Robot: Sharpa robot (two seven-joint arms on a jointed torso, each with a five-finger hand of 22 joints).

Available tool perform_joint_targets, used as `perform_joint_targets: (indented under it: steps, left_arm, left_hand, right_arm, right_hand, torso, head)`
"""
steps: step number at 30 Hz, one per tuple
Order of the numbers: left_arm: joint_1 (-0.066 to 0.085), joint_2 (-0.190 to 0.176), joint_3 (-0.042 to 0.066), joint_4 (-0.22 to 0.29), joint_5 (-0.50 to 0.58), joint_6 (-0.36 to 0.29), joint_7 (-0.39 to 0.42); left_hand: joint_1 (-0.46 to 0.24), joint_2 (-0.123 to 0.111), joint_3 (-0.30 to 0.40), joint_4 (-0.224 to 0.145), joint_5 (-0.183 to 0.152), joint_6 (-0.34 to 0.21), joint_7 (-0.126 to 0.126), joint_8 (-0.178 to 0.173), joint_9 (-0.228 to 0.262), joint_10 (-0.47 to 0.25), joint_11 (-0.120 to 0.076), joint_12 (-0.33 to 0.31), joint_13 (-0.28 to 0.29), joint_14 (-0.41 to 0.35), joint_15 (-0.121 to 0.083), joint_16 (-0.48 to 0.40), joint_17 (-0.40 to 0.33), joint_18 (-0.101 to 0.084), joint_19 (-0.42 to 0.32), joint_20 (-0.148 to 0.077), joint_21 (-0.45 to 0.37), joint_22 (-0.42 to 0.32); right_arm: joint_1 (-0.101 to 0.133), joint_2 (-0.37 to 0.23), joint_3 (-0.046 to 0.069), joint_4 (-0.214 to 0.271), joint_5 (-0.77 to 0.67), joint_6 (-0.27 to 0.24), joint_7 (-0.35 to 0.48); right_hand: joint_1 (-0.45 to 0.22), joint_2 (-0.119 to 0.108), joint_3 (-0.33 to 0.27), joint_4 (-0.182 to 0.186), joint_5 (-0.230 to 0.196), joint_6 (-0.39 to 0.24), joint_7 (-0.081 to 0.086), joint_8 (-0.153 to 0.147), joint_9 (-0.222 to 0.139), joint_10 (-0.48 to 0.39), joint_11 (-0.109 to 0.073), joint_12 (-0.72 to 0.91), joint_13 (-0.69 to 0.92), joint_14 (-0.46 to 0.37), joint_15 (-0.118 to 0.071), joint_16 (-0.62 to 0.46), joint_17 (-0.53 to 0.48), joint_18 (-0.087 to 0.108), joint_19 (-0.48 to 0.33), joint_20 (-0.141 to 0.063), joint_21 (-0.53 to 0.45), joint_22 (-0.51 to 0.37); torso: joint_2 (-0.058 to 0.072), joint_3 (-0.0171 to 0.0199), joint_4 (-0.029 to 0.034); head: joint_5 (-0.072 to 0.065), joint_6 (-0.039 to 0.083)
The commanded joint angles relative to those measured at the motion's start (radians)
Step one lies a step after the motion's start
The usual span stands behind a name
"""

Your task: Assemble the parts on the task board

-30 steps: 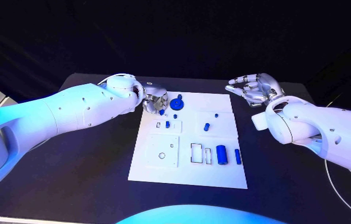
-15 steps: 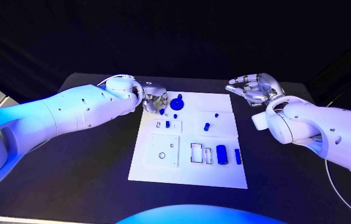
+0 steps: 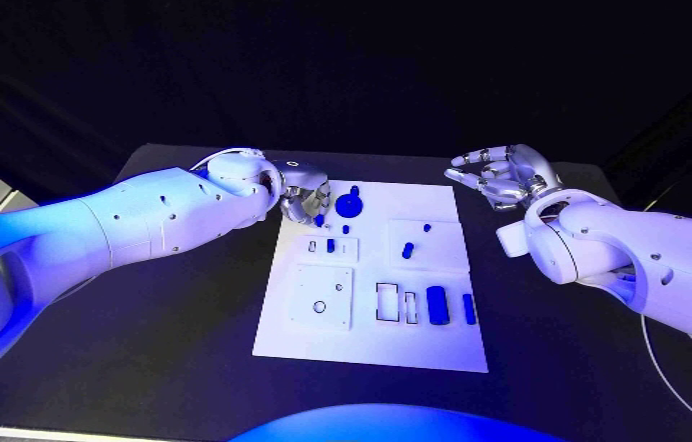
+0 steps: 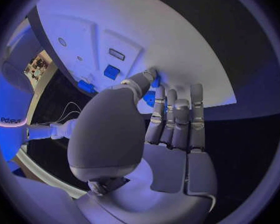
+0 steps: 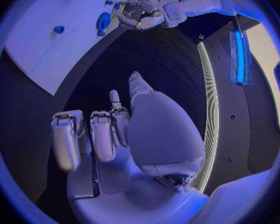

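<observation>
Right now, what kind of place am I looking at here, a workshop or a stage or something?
Most likely a robot test or demonstration stand. A black table carries a white task board with small blue parts, and dark drapes hang behind. The left hand is at the board's far edge; the right hand is off it.

Task board (image 3: pixel 372 334): smooth matt white, plastic-looking. Parts (image 3: pixel 437 305): glossy blue plastic. Table (image 3: pixel 173 362): matt black. Left hand (image 3: pixel 304 200) and right hand (image 3: pixel 498 177): silvery, satin metallic finish. Backdrop (image 3: pixel 346 52): dark cloth-like.

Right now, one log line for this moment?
left hand: at board's far-left corner, touching blue part | right hand: off board, holding nothing
</observation>
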Motion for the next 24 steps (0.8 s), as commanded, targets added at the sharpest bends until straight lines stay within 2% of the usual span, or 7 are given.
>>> perform_joint_targets:
  steps: [1,24]
  left_arm:
    - [-0.004,0.000,-0.002,0.007,0.000,0.000,-0.004]
    - [-0.006,-0.010,-0.002,0.026,0.008,-0.016,-0.012]
  left_hand:
    - [-0.002,-0.012,-0.004,0.004,0.001,0.007,-0.003,0.009,0.014,0.001,-0.006,0.009,0.002,0.007,-0.001,0.009,0.003,0.013,0.011,0.000,-0.006,-0.002]
    - [-0.017,-0.034,-0.029,0.054,0.002,0.015,-0.027,0.086,0.151,0.002,-0.016,0.091,0.023,0.053,-0.009,0.050,0.043,0.014,0.034,-0.005,-0.020,0.000]
  right_arm:
    - [-0.001,0.000,0.000,0.001,-0.008,0.014,0.005]
    - [-0.001,0.000,0.000,0.002,-0.013,0.013,0.005]
  right_hand:
    - [0.003,0.004,-0.004,-0.002,0.002,-0.009,-0.001,0.005,0.002,0.001,-0.001,-0.001,0.139,0.079,-0.003,-0.005,0.161,0.002,0.087,0.000,0.001,0.248]
    - [0.008,0.005,-0.003,-0.004,0.002,-0.009,-0.001,0.007,0.002,0.001,-0.002,-0.001,0.139,0.079,-0.004,-0.006,0.160,0.002,0.087,-0.001,0.001,0.248]
  torso:
    - [0.000,0.0002,-0.0003]
    - [0.000,0.0000,-0.0005]
  head:
    - [0.001,-0.001]
    - [0.003,0.002]
